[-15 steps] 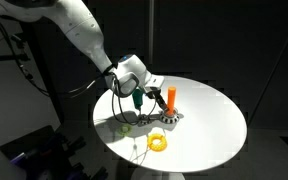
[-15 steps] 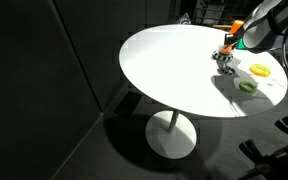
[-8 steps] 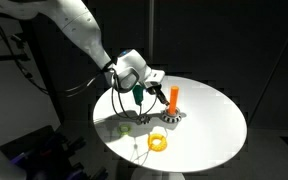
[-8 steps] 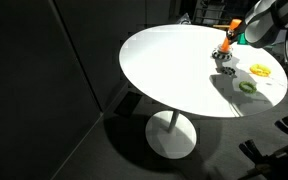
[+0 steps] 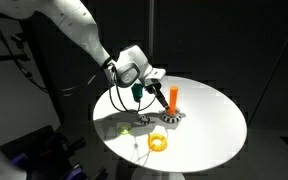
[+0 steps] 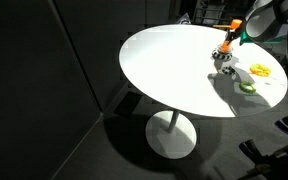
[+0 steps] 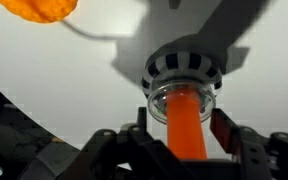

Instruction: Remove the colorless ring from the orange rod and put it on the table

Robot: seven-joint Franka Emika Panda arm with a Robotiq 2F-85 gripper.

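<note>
One see-through colorless ring [image 7: 183,98] circles the orange rod [image 7: 188,125].

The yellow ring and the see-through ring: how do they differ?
The yellow ring is solid and opaque; the colorless ring is see-through. The yellow ring lies flat on the table, while the colorless ring sits around the orange rod. Both are small rings.

Smooth white table [image 5: 214,120], glossy orange plastic rod [image 7: 187,125], see-through ring [image 7: 184,98].
</note>
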